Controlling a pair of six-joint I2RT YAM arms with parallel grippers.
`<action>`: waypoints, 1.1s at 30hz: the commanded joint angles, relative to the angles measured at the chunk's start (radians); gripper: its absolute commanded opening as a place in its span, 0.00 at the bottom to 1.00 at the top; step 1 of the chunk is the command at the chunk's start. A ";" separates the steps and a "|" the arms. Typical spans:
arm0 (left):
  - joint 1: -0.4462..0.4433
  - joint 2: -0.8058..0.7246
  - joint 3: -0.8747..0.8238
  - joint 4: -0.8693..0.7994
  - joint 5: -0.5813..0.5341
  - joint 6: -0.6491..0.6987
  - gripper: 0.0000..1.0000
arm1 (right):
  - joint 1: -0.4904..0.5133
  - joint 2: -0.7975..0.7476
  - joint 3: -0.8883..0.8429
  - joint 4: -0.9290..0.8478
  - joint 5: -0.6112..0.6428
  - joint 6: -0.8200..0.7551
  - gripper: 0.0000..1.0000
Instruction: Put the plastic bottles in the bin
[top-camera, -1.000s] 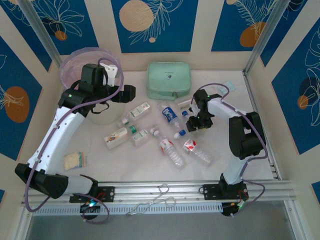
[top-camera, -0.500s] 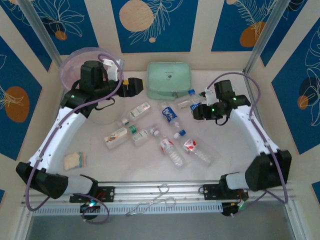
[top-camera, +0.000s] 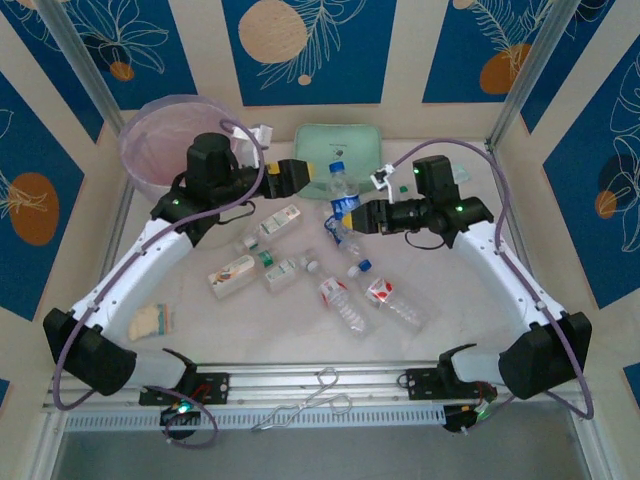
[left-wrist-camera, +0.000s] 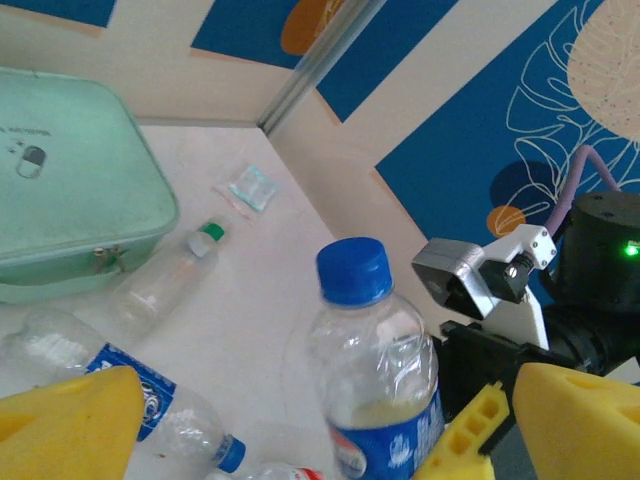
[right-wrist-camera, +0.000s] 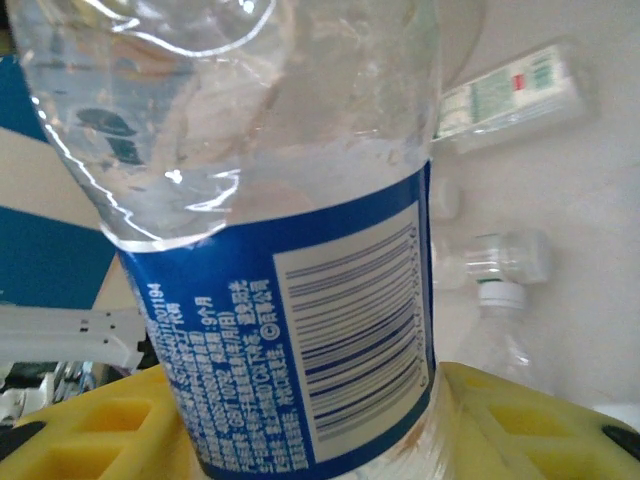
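My right gripper (top-camera: 355, 217) is shut on a clear plastic bottle (top-camera: 343, 198) with a blue cap and blue label, held upright above the table's middle. In the right wrist view its yellow fingers (right-wrist-camera: 80, 430) clamp the label of the bottle (right-wrist-camera: 290, 300). My left gripper (top-camera: 312, 178) stands open just left of that bottle. In the left wrist view the bottle (left-wrist-camera: 378, 370) is ahead, between the spread yellow fingers (left-wrist-camera: 60, 425). The bin (top-camera: 135, 150), whitish with a pink bag, is at the back left. Several other bottles (top-camera: 345, 305) lie on the table.
A mint green zip case (top-camera: 330, 145) lies at the back behind the held bottle. A green-capped bottle (left-wrist-camera: 165, 280) and a small clear packet (left-wrist-camera: 250, 187) lie near it. A yellowish packet (top-camera: 150, 320) is at the front left, metal tongs (top-camera: 315, 395) on the front rail.
The right gripper has lifted the blue-capped bottle off the table and carried it left. The left arm has swung right from over the bin toward the bottle.
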 joint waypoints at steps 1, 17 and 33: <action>-0.037 0.025 -0.024 0.086 0.003 -0.036 0.90 | 0.040 0.004 -0.004 0.067 -0.068 0.032 0.14; -0.131 0.115 -0.076 0.212 -0.001 -0.115 0.51 | 0.092 0.045 0.041 0.061 0.026 0.026 0.12; -0.083 0.118 0.122 -0.049 -0.076 0.076 0.38 | 0.015 -0.008 0.056 -0.054 0.132 -0.082 1.00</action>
